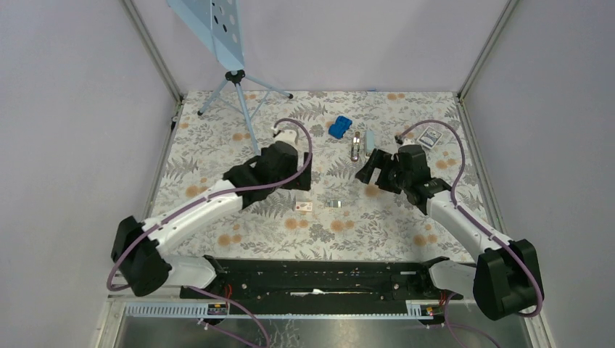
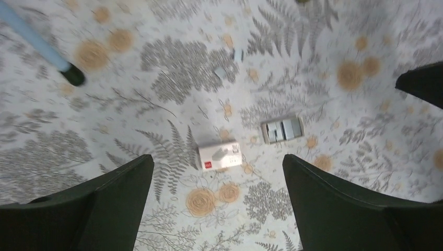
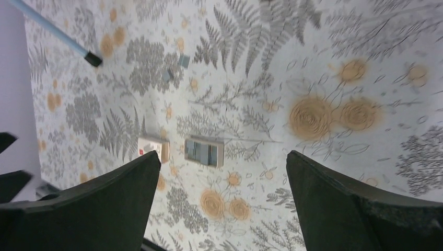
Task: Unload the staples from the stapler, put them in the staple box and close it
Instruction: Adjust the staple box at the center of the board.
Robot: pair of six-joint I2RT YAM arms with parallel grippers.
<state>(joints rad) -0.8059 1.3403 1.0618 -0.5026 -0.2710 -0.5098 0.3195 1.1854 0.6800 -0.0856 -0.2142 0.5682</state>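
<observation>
The stapler (image 1: 355, 148) is a slim silver piece lying on the floral cloth toward the back, just beyond my right gripper (image 1: 367, 167). Just its near end shows at the top edge of both wrist views. The staples (image 2: 284, 129) are silvery strips resting in a small open cardboard tray (image 1: 333, 204), also seen as staples (image 3: 203, 152) in the right wrist view. My left gripper (image 2: 217, 162) hovers open above the cloth, nothing between its fingers. My right gripper (image 3: 222, 157) is open too, high over the tray, and holds nothing.
A small white box (image 2: 220, 156) with a red mark lies left of the tray. Behind and left of the stapler sits a blue object (image 1: 339, 127), and just to the stapler's right a pale block (image 1: 370, 139). A card (image 1: 431, 136) lies at the back right, a tripod (image 1: 239, 90) at the back left. Two tiny grey bits (image 2: 221, 72) lie on the cloth.
</observation>
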